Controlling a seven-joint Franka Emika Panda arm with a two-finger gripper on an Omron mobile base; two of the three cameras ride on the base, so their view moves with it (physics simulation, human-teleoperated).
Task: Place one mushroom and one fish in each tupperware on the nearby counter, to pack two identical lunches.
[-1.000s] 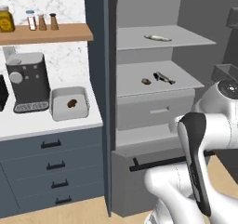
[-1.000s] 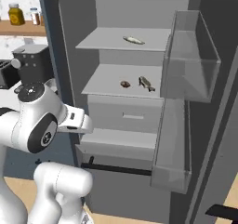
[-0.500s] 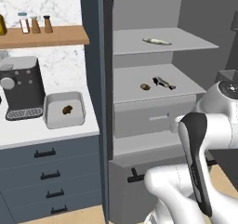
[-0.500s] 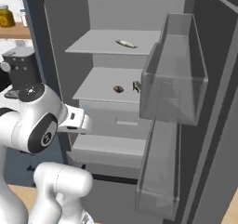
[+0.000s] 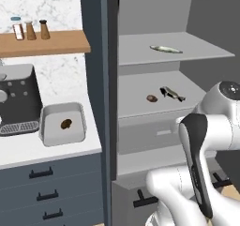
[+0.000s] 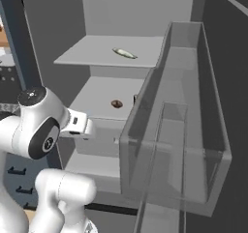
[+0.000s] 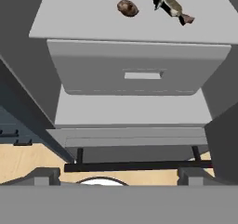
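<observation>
The fridge stands open ahead. A long pale fish [image 5: 165,48] [image 6: 124,53] lies on its upper shelf. On the middle shelf a brown mushroom [image 5: 151,98] [image 6: 116,103] [image 7: 127,7] sits just left of a dark-tailed fish [image 5: 171,94] [image 7: 172,5]. On the off-white counter [image 5: 28,149] to the left stands a grey tupperware [image 5: 63,135] with a mushroom [image 5: 66,124] inside. My gripper [image 7: 120,176] is open and holds nothing. It hangs below the middle shelf, facing the fridge drawer; its fingertips [image 7: 46,175] stand wide apart.
A black coffee machine [image 5: 18,101] stands left of the tupperware, under a wooden shelf [image 5: 44,42] with spice bottles. The fridge drawer [image 7: 135,72] is shut. The fridge door's clear bins [image 6: 184,130] loom close on the right. Slate-blue drawers [image 5: 47,192] run under the counter.
The whole picture has shifted: the base has driven closer to the fridge, and the door bins now loom larger in the right base view. The gripper stays open.
</observation>
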